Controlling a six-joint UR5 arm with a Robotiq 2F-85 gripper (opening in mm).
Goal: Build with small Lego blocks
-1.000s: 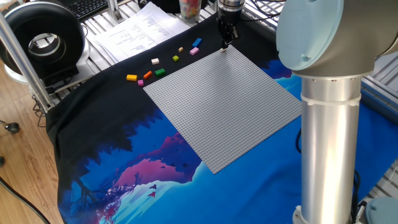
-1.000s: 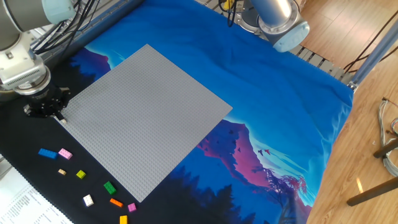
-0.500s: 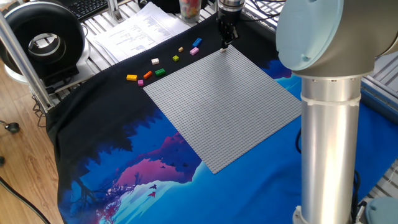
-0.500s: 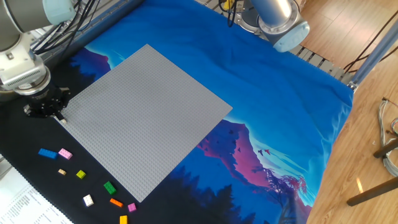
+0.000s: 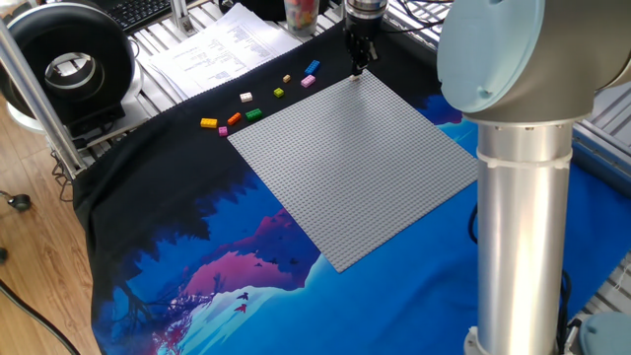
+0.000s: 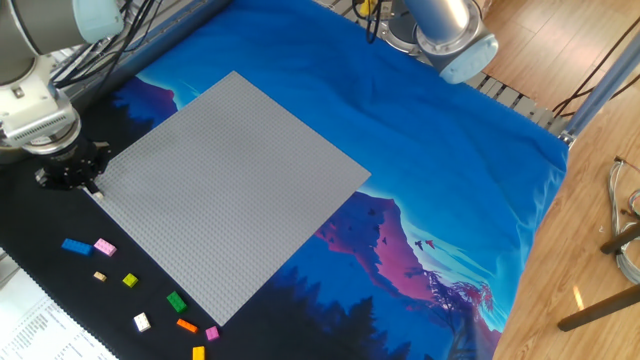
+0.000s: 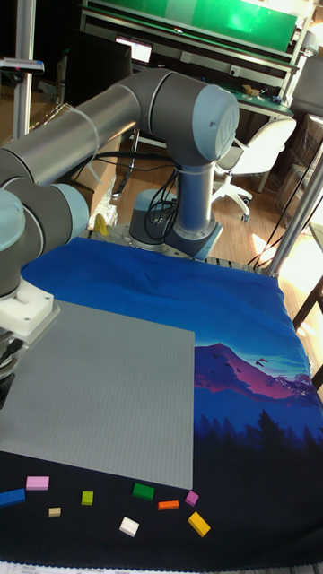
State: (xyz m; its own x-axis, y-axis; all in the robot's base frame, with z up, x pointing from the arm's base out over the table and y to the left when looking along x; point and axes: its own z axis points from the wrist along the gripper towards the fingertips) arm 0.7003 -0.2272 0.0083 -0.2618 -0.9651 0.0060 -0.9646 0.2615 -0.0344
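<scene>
Several small Lego blocks lie loose in a row on the black cloth beside the grey baseplate (image 5: 350, 163): blue (image 5: 313, 67), pink (image 5: 308, 81), tan (image 5: 287, 78), lime (image 5: 279, 93), white (image 5: 245, 98), green (image 5: 254, 114), orange-red (image 5: 235, 118), a second pink (image 5: 223, 130) and orange-yellow (image 5: 208, 123). My gripper (image 5: 357, 70) points straight down at the plate's far corner, its fingers drawn close together. From the other side the gripper (image 6: 88, 186) shows a pale speck at its tip, too small to identify. The tall view cuts off the fingers at its left edge.
The arm's big grey column (image 5: 513, 197) fills the right foreground. Printed papers (image 5: 222, 49), a black round device (image 5: 64, 64) and a keyboard sit behind the bricks. The cloth's edge drops off to wooden floor (image 6: 590, 200).
The gripper has edged a few pixels sideways at the plate's corner, and the baseplate has slid very slightly with it. The loose bricks have not moved.
</scene>
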